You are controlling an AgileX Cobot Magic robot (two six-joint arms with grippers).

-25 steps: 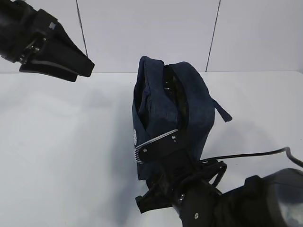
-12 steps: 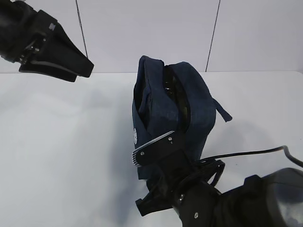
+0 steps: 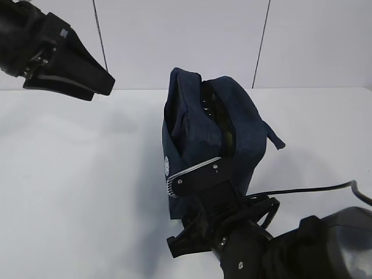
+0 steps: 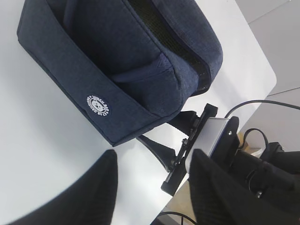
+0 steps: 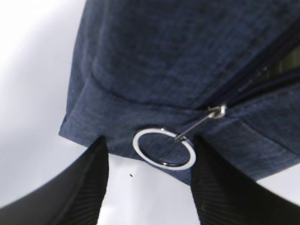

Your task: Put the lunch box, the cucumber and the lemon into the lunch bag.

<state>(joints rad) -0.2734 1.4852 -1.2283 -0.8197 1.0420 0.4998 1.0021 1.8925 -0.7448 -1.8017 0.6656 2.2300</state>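
Lunch bag point(image 3: 212, 145) stands mid-table, zipper partly undone, and the right gripper point(image 5: 149, 187), jaws apart and empty astride the ring pull point(image 5: 163, 148), has dipped and risen again, suggesting zipping remains; left gripper point(image 4: 152, 187) hangs open.

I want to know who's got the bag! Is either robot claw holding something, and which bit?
Nothing is held. The right gripper is open with its fingers either side of the boxy navy fabric lunch bag's silver ring pull, not clamping it. The left gripper hangs open, away from the bag.

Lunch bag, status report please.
Left gripper open, raised clear. Right gripper open, straddling the ring pull. Lunch bag upright, zipper partly open. Nothing blocking.
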